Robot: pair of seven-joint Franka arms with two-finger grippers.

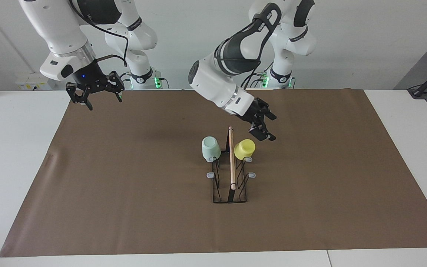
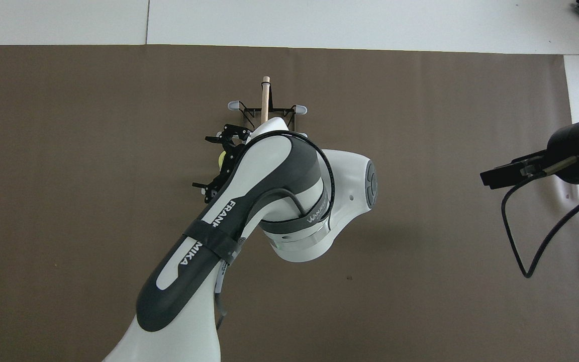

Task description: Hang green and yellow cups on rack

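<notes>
Centre frame in the facing view, the narrow black wire rack (image 1: 230,185) with its wooden rod runs lengthwise from the robots toward the lower edge. The left arm bends down over it, left gripper (image 1: 263,127) spread wide, empty, above the bright yellow plastic cup (image 1: 244,149), hung mouth-down beside the pale mint green cup (image 1: 211,148). Upper left, the right gripper (image 1: 94,94) waits, fingers apart.

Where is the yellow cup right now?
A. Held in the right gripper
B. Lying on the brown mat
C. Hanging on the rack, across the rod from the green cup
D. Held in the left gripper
C: the yellow cup sits on a prong of the rack, across the wooden rod from the green cup, while the open left gripper hovers just above it, holding nothing.
</notes>
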